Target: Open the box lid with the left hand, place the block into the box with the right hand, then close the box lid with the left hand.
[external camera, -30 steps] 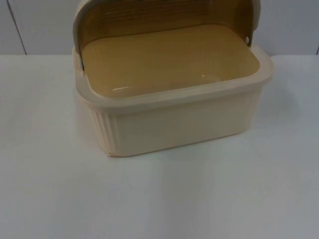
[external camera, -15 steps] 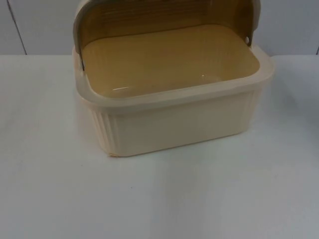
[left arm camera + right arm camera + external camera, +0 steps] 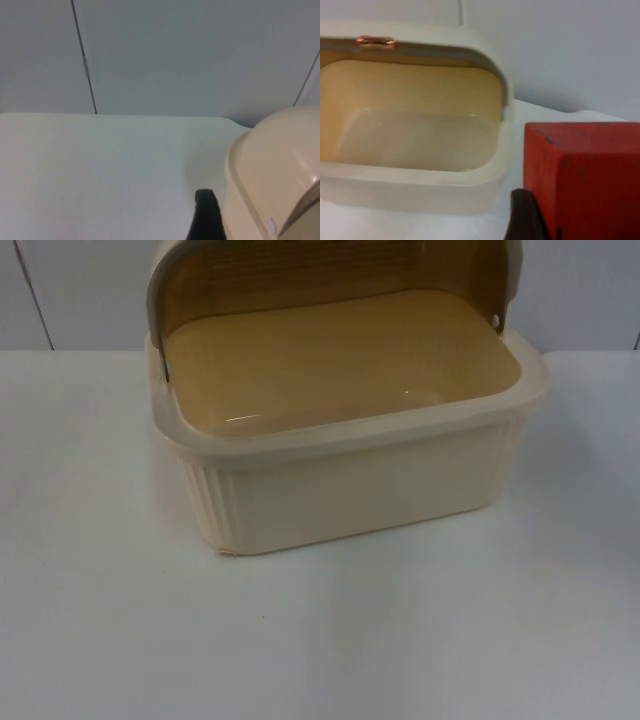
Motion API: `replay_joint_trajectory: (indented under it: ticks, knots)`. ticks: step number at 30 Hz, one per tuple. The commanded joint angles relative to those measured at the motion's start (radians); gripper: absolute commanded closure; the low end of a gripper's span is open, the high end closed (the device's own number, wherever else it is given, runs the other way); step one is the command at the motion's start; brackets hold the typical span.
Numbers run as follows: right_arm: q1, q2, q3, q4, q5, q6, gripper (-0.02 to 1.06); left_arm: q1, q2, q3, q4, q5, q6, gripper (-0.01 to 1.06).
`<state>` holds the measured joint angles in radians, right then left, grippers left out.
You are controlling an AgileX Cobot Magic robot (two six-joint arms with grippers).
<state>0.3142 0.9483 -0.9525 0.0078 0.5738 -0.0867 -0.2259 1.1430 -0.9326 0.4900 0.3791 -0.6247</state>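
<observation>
Holding a red block [image 3: 585,180] against the black fingertip, right gripper [image 3: 530,220] appears clamped on it, though the second finger stays hidden behind the block, so offered as a judgement only. Carried just beside the near rim of the cream box [image 3: 415,145], block not yet over the opening; probably held at that height to pass over the rim before lowering. Interior of box bare, pale yellow, ready to receive.

Parked beside the outer curve of the rolled-back lid [image 3: 280,170], left gripper [image 3: 205,220] shows one black fingertip near the shell, touching or not unclear; fingers apart or together cannot be told. Likely waiting there so the lid can be pulled shut once the block is in.

Seen from the top view: box [image 3: 350,470] standing on the white table [image 3: 320,640], ribbed front wall facing the camera, lid [image 3: 330,270] swung up and back toward the grey partition wall [image 3: 80,290]. Lid already open, so first step done; placing of block in hand, closing not yet begun.
</observation>
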Motion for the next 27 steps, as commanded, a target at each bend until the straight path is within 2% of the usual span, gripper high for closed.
replay_joint_trajectory:
  ticks: [1,2,3,5,8,13,15,18,21,24,27]
  knots:
    - [0.037,0.005,0.053,0.005,-0.103,0.0,1.04,-0.006,-0.008,0.003,-0.012,-0.003,-0.001,0.47]
    - [0.06,0.016,0.079,0.005,-0.155,0.0,1.04,-0.006,-0.008,0.003,-0.012,-0.003,-0.001,0.47]
    - [0.06,0.016,0.079,0.005,-0.155,0.0,1.04,-0.006,-0.008,0.003,-0.012,-0.003,-0.001,0.47]
    - [0.099,0.057,0.113,0.005,-0.243,0.0,1.04,-0.006,-0.008,0.003,-0.012,-0.003,-0.001,0.47]
    - [0.154,0.142,0.118,0.003,-0.314,0.0,1.04,-0.021,-0.047,0.003,-0.031,0.009,0.001,0.47]
    - [0.176,0.257,0.118,0.003,-0.375,0.022,1.04,-0.073,-0.16,0.003,0.05,-0.035,0.04,0.47]
    - [0.176,0.285,0.118,0.003,-0.384,0.042,1.04,-0.077,-0.193,0.003,0.052,-0.035,0.04,0.47]
    - [0.176,0.357,0.118,-0.008,-0.452,0.05,1.04,-0.077,-0.273,0.003,0.057,-0.024,0.04,0.47]
    - [0.176,0.423,0.102,-0.008,-0.495,0.05,1.04,-0.077,-0.328,0.01,0.133,-0.071,0.047,0.47]
    - [0.176,0.52,0.042,-0.008,-0.493,0.021,1.04,-0.077,-0.367,0.057,0.197,-0.151,-0.027,0.47]
    - [0.176,0.593,-0.012,-0.008,-0.493,0.015,1.04,-0.075,-0.375,0.092,0.223,-0.156,-0.099,0.47]
